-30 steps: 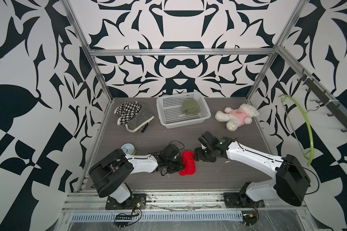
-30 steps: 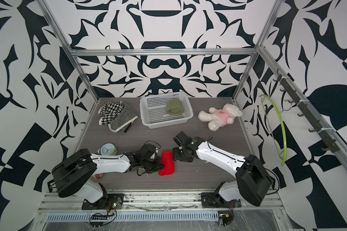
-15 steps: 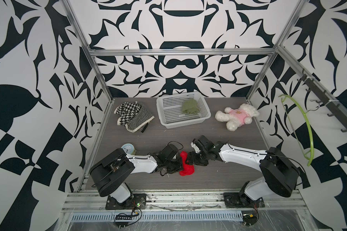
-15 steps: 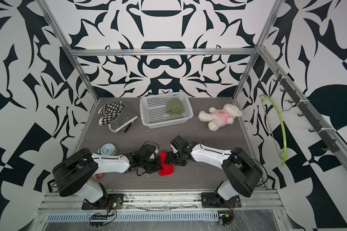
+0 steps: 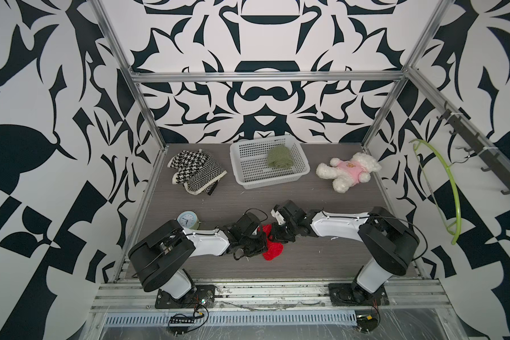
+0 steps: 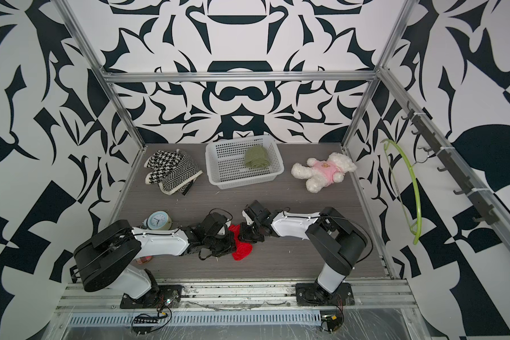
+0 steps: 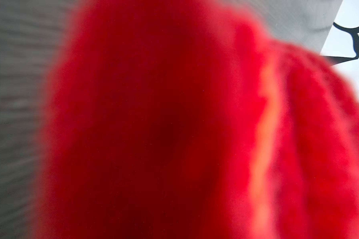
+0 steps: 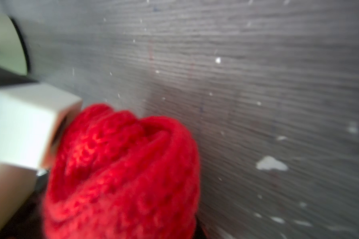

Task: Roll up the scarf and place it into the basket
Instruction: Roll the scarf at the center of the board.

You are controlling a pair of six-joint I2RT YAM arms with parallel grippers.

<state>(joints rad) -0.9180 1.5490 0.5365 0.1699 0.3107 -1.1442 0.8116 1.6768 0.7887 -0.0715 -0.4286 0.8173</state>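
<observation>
- Scarf (image 5: 273, 250), red knit, bunched into a loose roll at the near middle of the table (image 5: 306, 260). It is well apart from the basket (image 5: 273, 180) and not in it.
- Basket stands upright at the far edge of the table. A rolled green cloth (image 5: 279, 157) lies inside, toward its right end.
- Left gripper (image 5: 261, 238) is low on the table, tip against the scarf's left edge in both top views, jaws closed. Left wrist view is only blurred red scarf (image 7: 153, 124), so I cannot tell whether any knit is pinched.
- Right gripper (image 5: 277, 232) reaches in from the opposite side and is closed, gripping the scarf. In the right wrist view a white finger (image 8: 25, 128) presses into the side of the roll (image 8: 122, 171), and knit folds bulge beside it.
- The two grippers nearly meet over the scarf. Most of the visible red pokes out on their near side (image 6: 242, 250).
- Also on the table:
  - a plush bear (image 5: 348, 170) in a pink top, lying to the right of the basket;
  - a pile of black-and-white patterned cloth (image 5: 196, 172) to the left of the basket;
  - a small clock (image 5: 187, 219) just beside the left arm.
- White flecks speckle the tabletop in the right wrist view.
</observation>
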